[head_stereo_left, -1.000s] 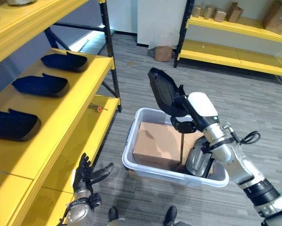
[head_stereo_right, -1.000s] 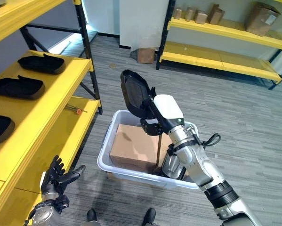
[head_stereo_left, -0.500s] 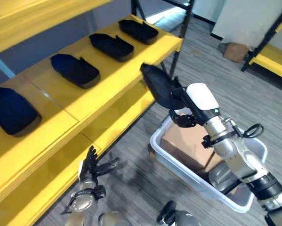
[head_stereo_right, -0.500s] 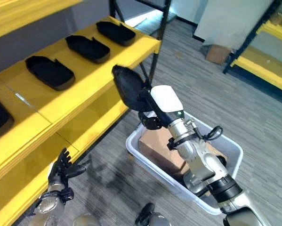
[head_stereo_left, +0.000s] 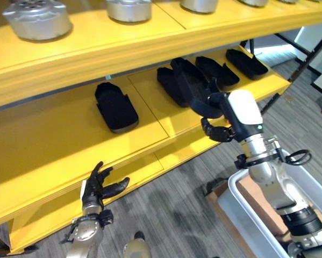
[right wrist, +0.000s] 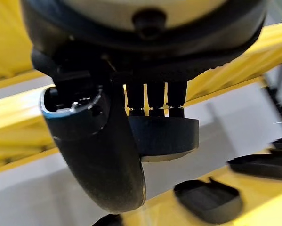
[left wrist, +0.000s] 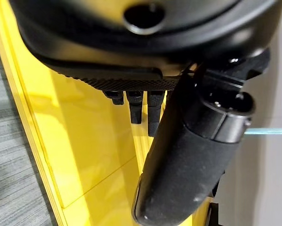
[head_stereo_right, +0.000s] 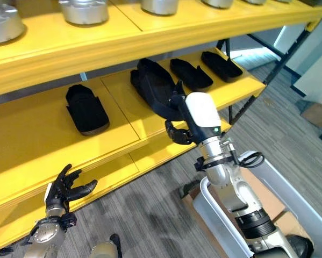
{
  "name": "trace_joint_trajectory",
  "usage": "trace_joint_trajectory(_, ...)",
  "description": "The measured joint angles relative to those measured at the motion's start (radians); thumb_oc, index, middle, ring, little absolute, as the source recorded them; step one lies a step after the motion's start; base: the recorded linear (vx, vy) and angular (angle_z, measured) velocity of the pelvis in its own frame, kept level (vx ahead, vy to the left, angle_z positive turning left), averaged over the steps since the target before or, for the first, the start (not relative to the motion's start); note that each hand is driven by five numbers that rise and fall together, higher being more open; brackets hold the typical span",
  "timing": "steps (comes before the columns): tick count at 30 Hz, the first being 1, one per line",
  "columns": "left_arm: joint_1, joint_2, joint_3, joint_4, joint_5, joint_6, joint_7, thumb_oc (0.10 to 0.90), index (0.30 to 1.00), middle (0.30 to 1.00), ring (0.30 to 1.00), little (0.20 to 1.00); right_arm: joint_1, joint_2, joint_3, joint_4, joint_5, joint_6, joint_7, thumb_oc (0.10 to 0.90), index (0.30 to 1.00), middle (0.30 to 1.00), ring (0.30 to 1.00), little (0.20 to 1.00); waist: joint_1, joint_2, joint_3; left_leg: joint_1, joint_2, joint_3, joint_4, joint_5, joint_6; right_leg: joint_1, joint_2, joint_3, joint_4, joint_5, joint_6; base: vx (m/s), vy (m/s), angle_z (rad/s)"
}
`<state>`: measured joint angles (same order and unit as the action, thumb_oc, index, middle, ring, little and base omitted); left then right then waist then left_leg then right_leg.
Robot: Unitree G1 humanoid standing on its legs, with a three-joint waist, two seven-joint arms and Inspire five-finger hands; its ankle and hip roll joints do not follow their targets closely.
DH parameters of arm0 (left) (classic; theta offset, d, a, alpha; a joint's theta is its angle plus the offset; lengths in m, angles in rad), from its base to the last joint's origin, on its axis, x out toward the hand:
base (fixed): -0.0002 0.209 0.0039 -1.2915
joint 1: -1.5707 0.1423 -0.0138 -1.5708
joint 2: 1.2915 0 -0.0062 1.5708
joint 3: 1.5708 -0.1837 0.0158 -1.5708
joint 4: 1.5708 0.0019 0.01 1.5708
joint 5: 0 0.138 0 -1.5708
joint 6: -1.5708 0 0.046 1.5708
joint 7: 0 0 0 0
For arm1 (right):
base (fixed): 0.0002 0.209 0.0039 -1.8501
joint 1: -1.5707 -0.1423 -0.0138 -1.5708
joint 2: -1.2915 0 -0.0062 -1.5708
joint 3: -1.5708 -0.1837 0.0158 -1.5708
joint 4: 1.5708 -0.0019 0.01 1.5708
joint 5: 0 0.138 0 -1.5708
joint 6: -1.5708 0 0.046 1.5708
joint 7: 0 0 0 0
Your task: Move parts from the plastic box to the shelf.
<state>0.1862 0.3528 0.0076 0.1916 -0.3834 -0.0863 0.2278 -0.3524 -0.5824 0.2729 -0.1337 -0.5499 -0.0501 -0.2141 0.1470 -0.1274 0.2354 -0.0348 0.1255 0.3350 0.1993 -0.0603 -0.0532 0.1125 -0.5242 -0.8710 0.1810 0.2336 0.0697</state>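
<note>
Raised from the box, right hand (head_stereo_left: 221,115) grips black part (head_stereo_left: 190,88) over the shelf edge (head_stereo_left: 166,141); left hand (head_stereo_left: 99,187) spread.

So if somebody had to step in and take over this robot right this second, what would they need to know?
Right hand: shut on a black part, held above the middle shelf, next to the parts already lying there.
Left hand: open, holding nothing, low by the shelf's front edge.
Done: four black parts lie on the middle shelf, one of them set apart from the rest.
Plastic box: on the floor under the right arm; whether more parts are in it cannot be seen.
Left: set the held part down on a bare stretch of shelf, let go, then check the box.
</note>
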Motion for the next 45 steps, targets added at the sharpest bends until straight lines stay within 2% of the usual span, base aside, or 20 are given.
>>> trace_joint_trajectory(11,0.031,-0.002,0.016,-0.004,0.016,0.001,0.0,0.9,1.0,1.0,1.0,1.0,0.002,0.024,0.005,-0.001,-0.038,0.016,0.017,0.4,0.3,0.3,0.3,0.3,0.023,-0.035,-0.026,-0.037,-0.052,-0.035,0.034,-0.019,0.034,0.037,-0.034,-0.025,-0.034,0.05,0.011,0.05,0.153,0.15)
trace_joint_trajectory(14,0.028,-0.002,0.024,-0.003,0.017,0.001,0.001,0.9,1.0,1.0,1.0,1.0,0.005,0.027,0.022,-0.001,-0.05,0.022,0.042,0.4,0.3,0.3,0.3,0.3,0.011,-0.03,-0.028,-0.074,-0.08,-0.048,0.06,-0.034,0.074,0.012,-0.061,0.019,-0.031,0.156,0.008,0.07,0.161,0.23)
trace_joint_trajectory(16,0.026,-0.001,0.024,0.004,0.018,0.002,0.001,0.9,1.0,1.0,1.0,1.0,0.011,0.026,0.03,-0.002,-0.058,0.013,0.045,0.4,0.3,0.3,0.3,0.3,-0.023,-0.013,-0.029,-0.086,-0.089,-0.095,0.033,-0.027,0.108,-0.053,-0.089,0.197,0.066,0.191,0.02,-0.01,0.183,0.42)
trace_joint_trajectory(17,0.02,0.0,0.022,0.005,0.018,0.003,0.002,0.9,1.0,1.0,1.0,1.0,0.024,0.026,0.032,-0.006,-0.058,0.011,0.046,0.4,0.3,0.3,0.3,0.3,-0.035,-0.005,-0.029,-0.08,-0.091,-0.099,0.002,-0.005,0.117,-0.095,-0.07,0.293,0.104,0.101,0.1,-0.02,0.183,0.39)
trace_joint_trajectory(18,0.019,-0.001,0.019,0.006,0.018,0.001,0.007,0.9,1.0,1.0,1.0,1.0,0.022,0.022,0.035,-0.008,-0.059,-0.002,0.055,0.4,0.3,0.3,0.3,0.3,-0.038,0.004,-0.025,-0.074,-0.097,-0.113,-0.038,0.022,0.136,-0.174,-0.023,0.427,0.159,-0.019,0.131,0.03,0.078,0.31)
trace_joint_trajectory(19,0.013,0.007,0.006,0.011,0.017,0.001,0.011,0.9,1.0,1.0,1.0,1.0,0.037,0.027,0.035,-0.013,-0.058,-0.009,0.055,0.4,0.3,0.3,0.3,0.3,-0.062,0.015,-0.021,-0.061,-0.099,-0.126,-0.081,0.053,0.138,-0.209,0.049,0.547,0.182,-0.092,0.142,0.04,0.075,0.14)
trace_joint_trajectory(20,0.012,0.007,-0.002,0.013,0.018,0.001,0.009,0.9,1.0,1.0,1.0,1.0,0.041,0.024,0.042,-0.01,-0.058,-0.014,0.067,0.4,0.3,0.3,0.3,0.3,-0.068,0.028,-0.012,-0.036,-0.104,-0.131,-0.117,0.063,0.153,-0.257,0.119,0.579,0.229,-0.174,0.128,0.03,0.012,0.14)
trace_joint_trajectory(22,0.016,-0.003,-0.012,0.02,0.018,0.003,0.017,0.9,1.0,1.0,1.0,1.0,0.042,0.009,0.061,-0.012,-0.056,-0.02,0.075,0.4,0.3,0.3,0.3,0.3,-0.094,0.069,0.007,-0.017,-0.077,-0.139,-0.136,0.069,0.159,-0.327,0.288,0.606,0.244,-0.275,0.089,0.02,-0.076,0.1)
trace_joint_trajectory(23,0.026,-0.01,-0.016,0.018,0.018,0.003,0.02,0.9,1.0,1.0,1.0,1.0,0.046,-0.01,0.07,-0.012,-0.056,-0.019,0.076,0.4,0.3,0.3,0.3,0.3,-0.119,0.07,0.005,-0.013,-0.086,-0.141,-0.138,0.077,0.149,-0.337,0.326,0.557,0.189,-0.273,0.074,0.01,-0.124,0.37)
trace_joint_trajectory(24,0.028,-0.021,-0.018,0.018,0.018,0.003,0.02,0.9,1.0,1.0,1.0,1.0,0.047,-0.029,0.07,-0.012,-0.055,-0.016,0.077,0.4,0.3,0.3,0.3,0.3,-0.117,0.063,0.003,-0.016,-0.104,-0.14,-0.139,0.075,0.143,-0.35,0.33,0.506,0.157,-0.261,0.058,0.01,-0.155,0.62)
trace_joint_trajectory(27,0.029,-0.074,-0.025,0.001,0.037,0.003,0.023,0.9,1.0,1.0,1.0,1.0,0.06,-0.083,0.055,-0.011,-0.055,-0.01,0.077,0.4,0.3,0.3,0.3,0.3,-0.139,0.065,-0.009,-0.014,-0.13,-0.181,-0.164,0.091,0.105,-0.315,0.353,0.536,0.068,-0.236,0.023,0.06,-0.148,0.79)
trace_joint_trajectory(28,0.04,-0.075,-0.02,-0.013,0.036,0.003,0.023,0.9,1.0,1.0,1.0,1.0,0.048,-0.078,0.06,-0.011,-0.051,-0.011,0.08,0.4,0.3,0.3,0.3,0.3,-0.13,0.071,-0.014,-0.008,-0.107,-0.19,-0.187,0.111,0.072,-0.285,0.406,0.545,-0.037,-0.186,-0.014,0.1,-0.129,-0.01)
trace_joint_trajectory(29,0.056,-0.075,-0.014,-0.02,0.036,0.002,0.021,0.9,1.0,1.0,1.0,1.0,0.024,-0.066,0.065,-0.014,-0.045,-0.019,0.083,0.4,0.3,0.3,0.3,0.3,-0.093,0.076,-0.022,0.011,-0.079,-0.168,-0.219,0.12,0.052,-0.261,0.439,0.528,-0.099,-0.175,-0.008,0.07,-0.173,-0.46)
trace_joint_trajectory(33,0.071,-0.1,-0.018,-0.028,0.036,0.002,-0.004,0.9,1.0,1.0,1.0,1.0,0.008,-0.071,0.063,-0.015,-0.035,-0.032,0.083,0.4,0.3,0.3,0.3,0.3,-0.089,0.08,-0.038,0.041,-0.035,-0.156,-0.232,0.125,0.017,-0.208,0.491,0.508,-0.158,-0.164,-0.025,0.03,-0.154,-0.2)
trace_joint_trajectory(36,0.042,-0.103,-0.04,-0.025,0.033,0.002,-0.019,0.9,1.0,1.0,1.0,1.0,-0.01,-0.09,0.054,-0.015,-0.035,-0.031,0.08,0.4,0.3,0.3,0.3,0.3,-0.089,0.083,-0.047,0.016,-0.023,-0.177,-0.198,0.122,0.001,-0.2,0.505,0.498,-0.169,-0.167,-0.064,-0.09,-0.131,0.09)
trace_joint_trajectory(39,-0.006,-0.103,-0.079,0.002,0.017,0.001,-0.02,0.9,1.0,1.0,1.0,1.0,-0.021,-0.139,0.057,-0.015,-0.035,-0.028,0.073,0.4,0.3,0.3,0.3,0.3,-0.096,0.081,-0.044,-0.059,-0.024,-0.203,-0.096,0.139,-0.03,-0.2,0.471,0.443,-0.149,-0.176,-0.091,-0.11,-0.02,0.56)
trace_joint_trajectory(40,-0.029,-0.102,-0.095,0.015,0.001,0.001,-0.02,0.9,1.0,1.0,1.0,1.0,-0.027,-0.165,0.06,-0.015,-0.035,-0.029,0.073,0.4,0.3,0.3,0.3,0.3,-0.094,0.071,-0.04,-0.081,-0.028,-0.187,-0.06,0.142,-0.046,-0.199,0.447,0.42,-0.148,-0.175,-0.146,-0.02,0.021,0.67)
trace_joint_trajectory(41,-0.033,-0.102,-0.098,0.018,-0.005,0.001,-0.023,0.9,1.0,1.0,1.0,1.0,-0.036,-0.168,0.063,-0.009,-0.035,-0.03,0.073,0.4,0.3,0.3,0.3,0.3,-0.092,0.066,-0.035,-0.091,-0.001,-0.144,-0.006,0.083,-0.021,-0.19,0.442,0.411,-0.149,-0.18,-0.168,-0.07,0.105,0.43)
trace_joint_trajectory(43,-0.021,-0.098,-0.09,0.022,-0.007,-0.001,-0.019,0.9,1.0,1.0,1.0,1.0,-0.041,-0.14,0.069,-0.007,-0.035,-0.036,0.072,0.4,0.3,0.3,0.3,0.3,-0.096,0.062,-0.034,-0.068,0.137,-0.096,0.036,0.078,-0.063,-0.168,0.45,0.387,-0.14,-0.198,-0.171,0.0,0.123,0.3)
trace_joint_trajectory(45,-0.02,-0.097,-0.082,0.031,-0.008,0.0,-0.018,0.9,1.0,1.0,1.0,1.0,-0.042,-0.134,0.065,-0.007,-0.034,-0.043,0.068,0.4,0.3,0.3,0.3,0.3,-0.108,0.064,-0.034,-0.041,0.277,-0.092,0.015,0.117,-0.128,-0.17,0.46,0.373,-0.115,-0.23,-0.166,0.04,0.235,0.33)
